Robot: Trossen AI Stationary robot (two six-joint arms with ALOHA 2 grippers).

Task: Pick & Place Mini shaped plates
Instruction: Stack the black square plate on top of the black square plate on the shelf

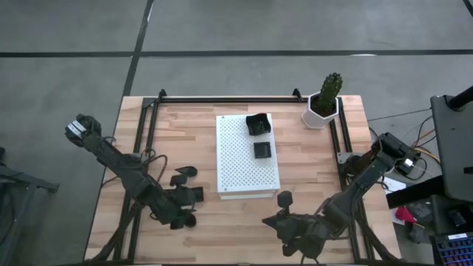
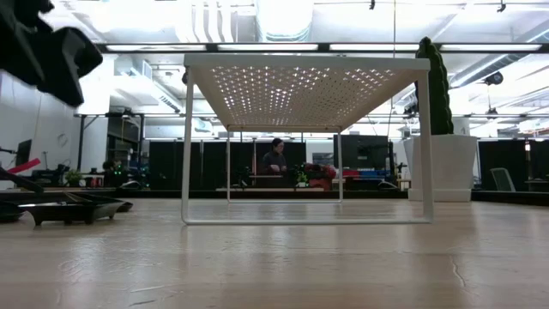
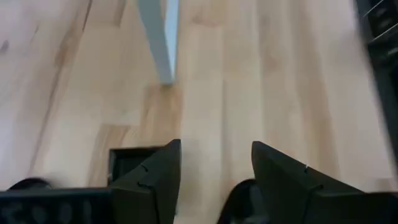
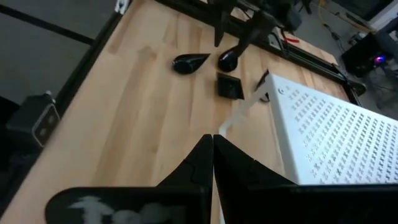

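The left gripper (image 1: 179, 209) hangs low over the near-left part of the table (image 1: 185, 140), fingers apart and empty. Small dark plates lie around it: a square plate (image 3: 127, 163) just beside one finger, the one nearest the white perforated board (image 1: 246, 157), and leaf-shaped plates off to the gripper's sides. Two more plates (image 1: 259, 125) already sit on the board's top.

The right gripper (image 1: 290, 225) waits near the table's front edge, fingers pressed together, holding nothing.

Handling, as a judgement: the plates look light, rigid and smooth, probably brittle and apt to skid on the wood. Grip across a raised rim with one finger inside the dish.

Clearances: the board stands on thin legs; one leg (image 3: 158, 40) is straight ahead of the left gripper. Lift clear above the board's edge before crossing. The black frame rails (image 1: 144, 125) run beside the left arm. A potted cactus (image 1: 325, 100) stands well beyond the board.
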